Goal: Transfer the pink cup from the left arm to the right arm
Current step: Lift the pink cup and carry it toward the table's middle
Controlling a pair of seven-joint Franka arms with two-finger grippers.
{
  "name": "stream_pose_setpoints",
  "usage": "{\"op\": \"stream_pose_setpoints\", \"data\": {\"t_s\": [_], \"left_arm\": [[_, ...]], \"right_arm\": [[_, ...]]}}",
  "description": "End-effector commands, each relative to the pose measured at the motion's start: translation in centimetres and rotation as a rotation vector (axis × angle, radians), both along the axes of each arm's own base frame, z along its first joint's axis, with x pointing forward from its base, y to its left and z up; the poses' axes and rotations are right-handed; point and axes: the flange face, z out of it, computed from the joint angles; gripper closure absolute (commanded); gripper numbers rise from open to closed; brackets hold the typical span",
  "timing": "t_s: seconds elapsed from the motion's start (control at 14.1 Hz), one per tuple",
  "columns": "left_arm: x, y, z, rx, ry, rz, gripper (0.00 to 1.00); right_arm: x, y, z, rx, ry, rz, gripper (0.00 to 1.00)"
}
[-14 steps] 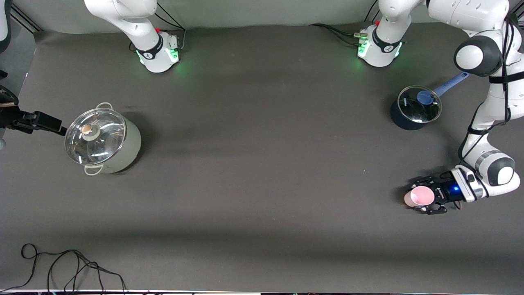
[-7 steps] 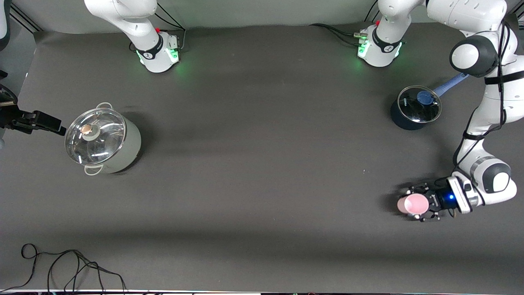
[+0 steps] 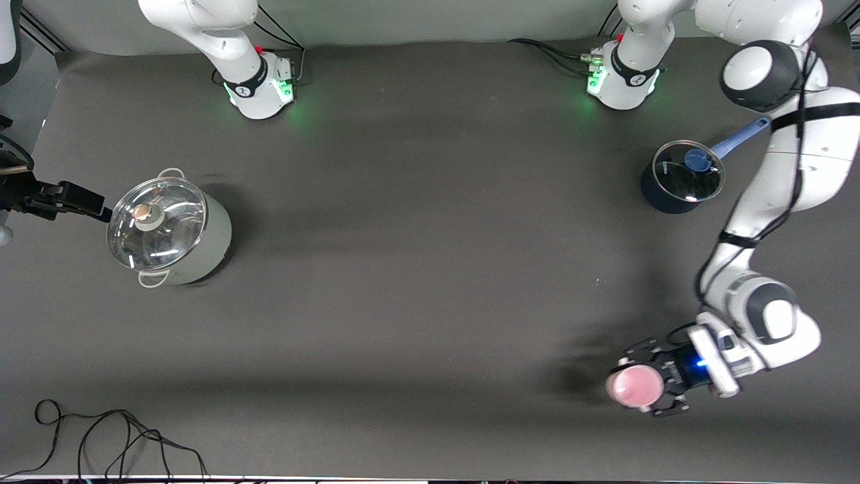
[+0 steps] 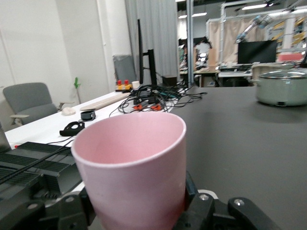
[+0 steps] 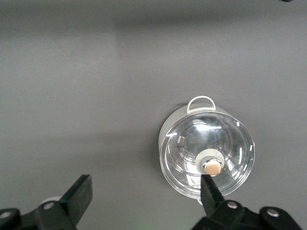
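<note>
The pink cup [image 3: 631, 388] is a small pale-pink tumbler, held upright with its mouth up. My left gripper [image 3: 643, 382] is shut on its sides and carries it above the mat at the left arm's end of the table, with the cup's shadow cast off to one side. In the left wrist view the cup [image 4: 134, 163] fills the foreground between the left gripper's [image 4: 136, 203] black fingers [image 4: 192, 194]. My right gripper [image 3: 91, 204] hangs open beside the grey-green pot [image 3: 171, 235] at the right arm's end. The right gripper [image 5: 145, 189] holds nothing.
The grey-green pot [image 5: 206, 153] wears a glass lid with a knob. A dark blue saucepan [image 3: 678, 178] with a glass lid and blue handle stands near the left arm's base. A black cable [image 3: 121, 437] lies along the table's front edge.
The left arm has carried the pink cup toward the front camera and a little toward the right arm's end. The right arm has not moved.
</note>
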Motion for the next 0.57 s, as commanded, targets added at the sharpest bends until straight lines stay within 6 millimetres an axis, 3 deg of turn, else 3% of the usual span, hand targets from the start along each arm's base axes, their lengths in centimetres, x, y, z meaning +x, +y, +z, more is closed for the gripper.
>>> {"op": "stream_pose_setpoints", "data": {"t_s": [0.0, 0.14, 0.28, 0.5], "left_arm": [[1.3, -8.3, 3.7, 0.041, -0.002, 0.120, 1.00], [0.4, -13.9, 4.7, 0.042, 0.087, 0.166, 1.00], [-0.9, -19.3, 7.5, 0.049, 0.104, 0.214, 1.00], [-4.9, -28.6, 10.1, 0.051, 0.161, 0.326, 1.00]], "right_arm": [[0.1, 0.3, 0.5, 0.011, -0.002, -0.015, 0.00], [0.1, 0.4, 0.7, 0.011, -0.006, -0.014, 0.00], [0.2, 0.4, 1.0, 0.013, -0.014, -0.003, 0.00], [0.1, 0.5, 1.3, 0.014, -0.019, 0.000, 0.00]]}}
